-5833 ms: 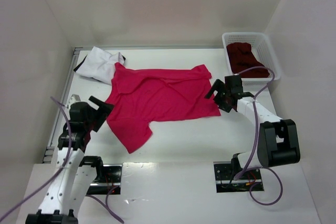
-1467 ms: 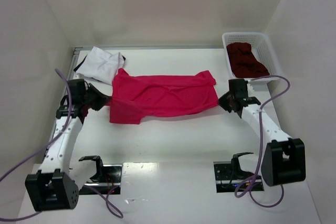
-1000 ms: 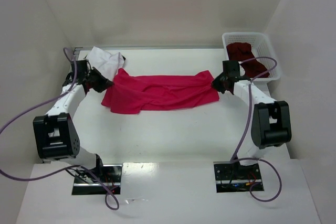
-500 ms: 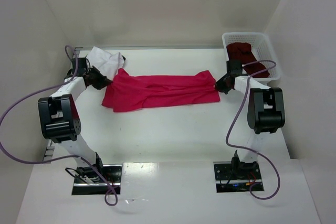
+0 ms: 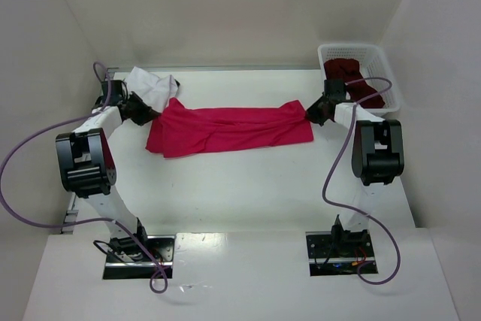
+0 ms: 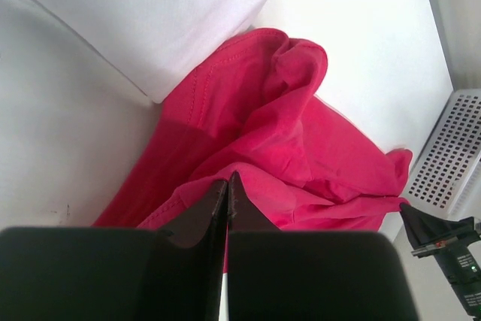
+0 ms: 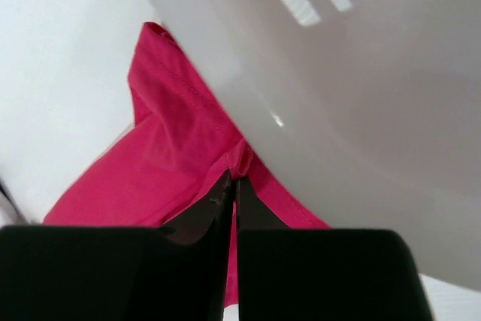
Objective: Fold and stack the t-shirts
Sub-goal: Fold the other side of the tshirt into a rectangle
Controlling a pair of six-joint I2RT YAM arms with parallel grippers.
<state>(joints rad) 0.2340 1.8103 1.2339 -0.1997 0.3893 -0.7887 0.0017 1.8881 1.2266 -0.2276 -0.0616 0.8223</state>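
Left gripper (image 5: 141, 113) and right gripper (image 5: 311, 110) each clamp one end of the bright crimson-red cloth t-shirt (image 5: 225, 129), stretched flat between them. Its left end touches the white t-shirt with dark trim (image 5: 150, 84). The white plastic lattice basket (image 5: 349, 49) holds the dark maroon t-shirt (image 5: 344, 69).
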